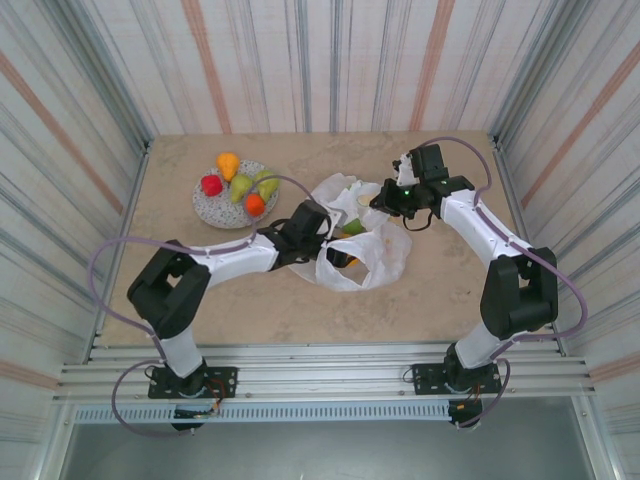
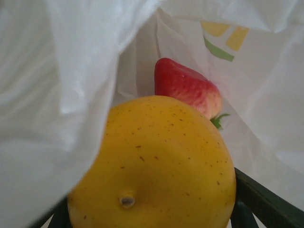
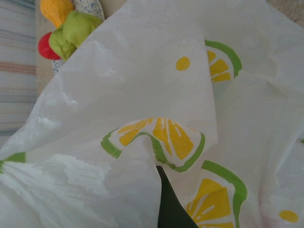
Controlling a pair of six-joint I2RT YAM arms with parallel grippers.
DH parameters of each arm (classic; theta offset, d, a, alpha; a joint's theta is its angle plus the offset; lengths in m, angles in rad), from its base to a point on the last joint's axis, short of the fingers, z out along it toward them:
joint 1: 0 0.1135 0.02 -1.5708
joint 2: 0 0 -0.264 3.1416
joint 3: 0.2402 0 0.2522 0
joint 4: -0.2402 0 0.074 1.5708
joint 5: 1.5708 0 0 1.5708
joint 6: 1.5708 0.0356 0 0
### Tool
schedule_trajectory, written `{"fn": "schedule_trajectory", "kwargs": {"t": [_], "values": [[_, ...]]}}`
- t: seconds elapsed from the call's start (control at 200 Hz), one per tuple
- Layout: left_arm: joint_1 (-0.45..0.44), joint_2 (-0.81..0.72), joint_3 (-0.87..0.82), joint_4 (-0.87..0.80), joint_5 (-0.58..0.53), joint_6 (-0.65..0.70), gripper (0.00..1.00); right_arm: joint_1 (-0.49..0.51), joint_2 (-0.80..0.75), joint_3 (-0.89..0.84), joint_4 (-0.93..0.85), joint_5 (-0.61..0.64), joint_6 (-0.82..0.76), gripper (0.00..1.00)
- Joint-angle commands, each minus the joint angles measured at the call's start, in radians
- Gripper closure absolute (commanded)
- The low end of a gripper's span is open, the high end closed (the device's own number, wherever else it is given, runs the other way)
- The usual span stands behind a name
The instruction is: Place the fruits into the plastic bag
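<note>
The white plastic bag (image 1: 372, 250) printed with citrus slices lies at mid-table. My left gripper (image 1: 325, 235) reaches into its mouth and is shut on a speckled yellow fruit (image 2: 156, 166); a dark finger (image 2: 266, 199) shows beside the fruit. Deeper in the bag lies a red strawberry (image 2: 187, 88). My right gripper (image 1: 398, 197) is shut on the bag's far edge, and the film (image 3: 142, 85) drapes over its dark finger (image 3: 168, 209). The grey plate (image 1: 213, 210) carries a yellow-orange pear (image 1: 228, 163), a red piece (image 1: 211, 185), two green fruits (image 1: 242, 187) and an orange-red one (image 1: 255, 204).
The plate sits at the table's back left, close to the left arm's forearm (image 1: 235, 258). Striped walls (image 1: 80, 150) enclose the table on three sides. Bare tabletop (image 1: 440, 300) lies in front of the bag and to its right.
</note>
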Motion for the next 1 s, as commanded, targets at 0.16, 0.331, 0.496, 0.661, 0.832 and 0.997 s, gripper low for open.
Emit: {"fn": "schedule_trajectory", "kwargs": {"t": [0.16,0.331,0.496,0.661,0.832,0.997], "values": [[-0.026,0.010,0.032,0.014,-0.046,-0.009,0.19,0.002,0.013,0.025,-0.012,-0.006,-0.009,1.00],[-0.024,-0.026,0.030,-0.033,-0.048,0.053,0.15,0.002,0.021,0.023,-0.009,-0.012,-0.007,1.00],[-0.021,-0.044,0.026,-0.045,-0.014,0.092,0.12,0.001,0.019,0.020,-0.009,-0.010,-0.008,1.00],[-0.020,-0.057,0.022,-0.044,0.013,0.099,0.10,0.000,0.017,0.017,-0.011,-0.007,-0.010,1.00],[-0.005,-0.128,-0.006,-0.067,0.011,0.113,0.09,-0.005,0.013,0.017,-0.021,-0.002,-0.021,1.00],[0.043,-0.236,-0.061,-0.104,0.058,0.133,0.11,-0.012,0.011,0.013,-0.024,0.000,-0.022,1.00]]}}
